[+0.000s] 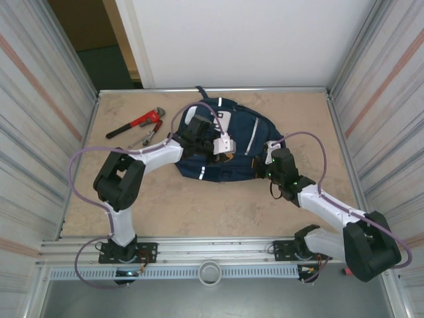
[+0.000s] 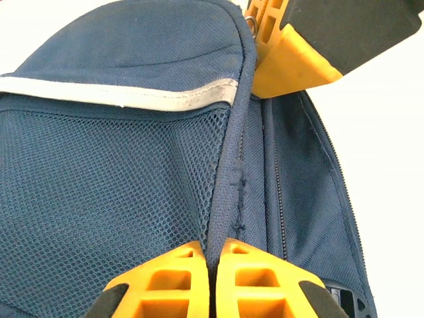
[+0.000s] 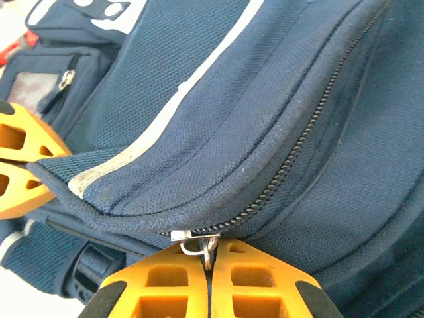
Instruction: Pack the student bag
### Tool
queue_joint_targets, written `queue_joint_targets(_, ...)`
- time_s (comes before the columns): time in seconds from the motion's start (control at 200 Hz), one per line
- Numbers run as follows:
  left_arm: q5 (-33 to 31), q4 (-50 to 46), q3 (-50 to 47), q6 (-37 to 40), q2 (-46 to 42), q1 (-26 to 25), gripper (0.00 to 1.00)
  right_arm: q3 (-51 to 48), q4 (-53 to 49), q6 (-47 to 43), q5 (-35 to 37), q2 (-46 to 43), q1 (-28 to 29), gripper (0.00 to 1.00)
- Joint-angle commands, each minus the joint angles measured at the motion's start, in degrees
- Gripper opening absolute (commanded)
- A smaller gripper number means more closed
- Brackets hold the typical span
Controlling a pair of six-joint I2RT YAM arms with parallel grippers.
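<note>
The navy student bag lies flat at the middle back of the table. My left gripper is over its near side, and in the left wrist view it is shut on a fabric seam edge of the bag, beside the mesh pocket. My right gripper is at the bag's right edge. In the right wrist view it is shut on the metal zipper pull, at the end of a closed zipper on the bag. The left gripper's yellow fingers are at the left.
A red pipe wrench and a smaller hand tool lie on the table left of the bag. Ribbed metal walls close in both sides. A rail runs along the near edge.
</note>
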Motion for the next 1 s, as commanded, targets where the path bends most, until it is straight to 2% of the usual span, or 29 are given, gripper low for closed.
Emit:
queue_joint_targets(0.0,0.61,-4.96,-2.23,3.80,-3.86,3.20,0.00,-0.20,-5.12,-1.32,0.95,-2.17,-3.70,0.00)
queue_joint_targets(0.165,-1.29,-6.13,-2.22,5.14,-4.03,3.51,0.00,1.71,-6.06,-5.91,-10.93,-2.78,-3.57,0.00)
queue_joint_targets(0.21,-1.13,-6.16,-2.31,5.26,-4.34,3.39,0.03,1.85,-5.89,-6.43,-14.08,-3.00,-3.61,0.00)
queue_joint_targets(0.26,-0.95,-6.01,-2.68,5.50,-5.09,3.10,0.08,2.17,-5.95,-6.59,-16.51,-3.10,-3.31,0.00)
queue_joint_targets(0.316,-1.34,-5.39,-3.44,5.85,-6.35,2.36,0.23,2.53,-6.06,-6.43,-17.50,-3.24,-2.66,0.00)
queue_joint_targets(0.461,-4.61,-3.53,-6.54,8.02,-10.60,-1.46,0.45,4.25,-6.49,-5.15,-18.68,-3.06,-1.10,0.00)
queue_joint_targets(0.591,-12.33,-2.01,-7.55,11.38,-11.62,-5.52,0.55,6.16,-7.40,-5.68,-19.05,-1.48,1.39,0.00)
queue_joint_targets(0.696,-17.11,-1.24,-7.01,14.27,-10.45,-8.05,0.56,6.96,-7.24,-5.88,-19.53,-0.17,2.91,0.00)
queue_joint_targets(0.807,-18.44,-1.16,-5.42,15.08,-8.56,-8.96,0.52,6.53,-5.98,-5.71,-20.44,0.46,3.44,0.00)
queue_joint_targets(0.872,-19.22,-0.28,-5.27,15.17,-7.91,-8.86,0.45,5.96,-6.00,-5.71,-21.20,0.30,3.37,0.00)
queue_joint_targets(0.997,-20.24,3.07,-7.43,16.53,-8.37,-7.97,0.22,4.52,-7.29,-5.62,-21.97,-1.13,1.28,0.00)
